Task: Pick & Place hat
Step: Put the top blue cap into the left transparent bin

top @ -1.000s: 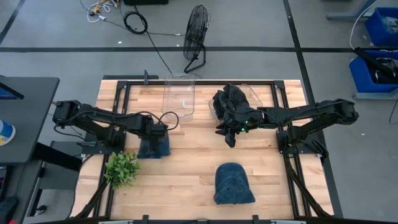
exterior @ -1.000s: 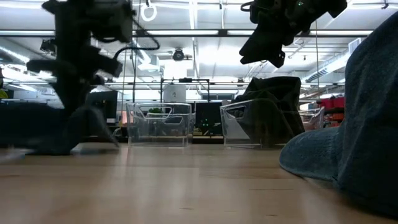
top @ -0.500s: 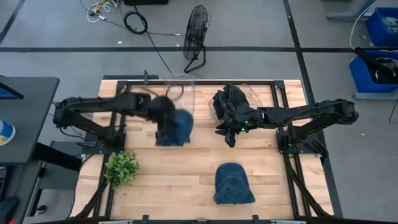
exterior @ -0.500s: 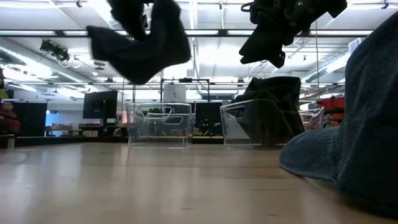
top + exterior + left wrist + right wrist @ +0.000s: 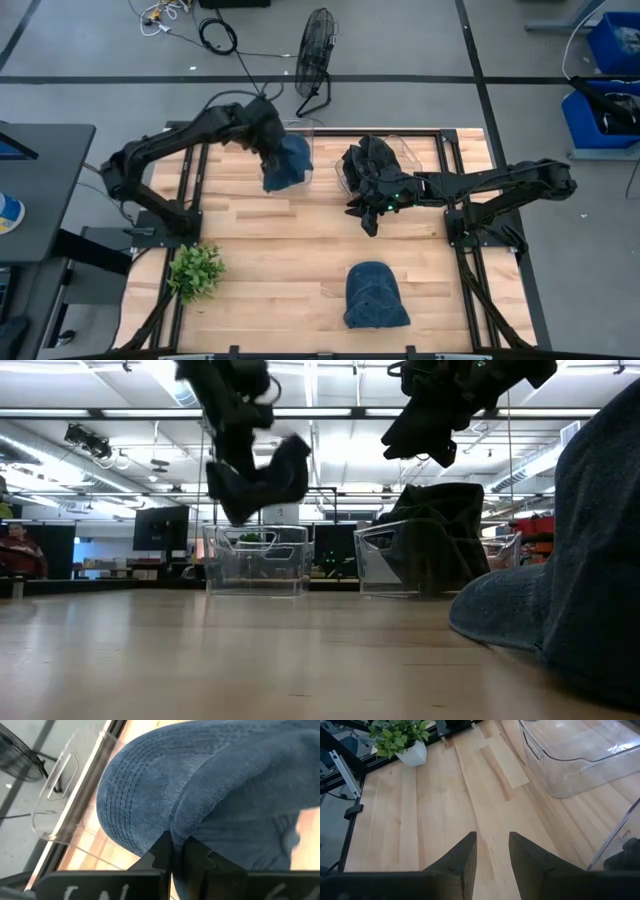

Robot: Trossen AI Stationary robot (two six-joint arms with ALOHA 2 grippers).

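A blue denim hat hangs from my left gripper, which is shut on it above the left clear bin near the table's far edge. The low view shows that hat in the air over the bin. A second blue hat lies flat on the table's near side. My right gripper hovers open beside the right clear bin, which holds dark hats; its fingers frame bare wood. My left gripper pinches a raised fold of the hat's denim between its two fingers, next to the stitched brim. It comes from above. The hat is lifted clear and hangs slack below the fingers, over the bin.
A small potted plant stands at the table's near left corner. Black frame rails run along the table's sides. A floor fan stands beyond the far edge. Bare wood lies between the bins and the second hat.
My left gripper has lifted the blue hat off the table's left side, swung it right and toward the far edge, and now holds it over the left clear bin. The hat went from lying on the wood to hanging clear in the air.
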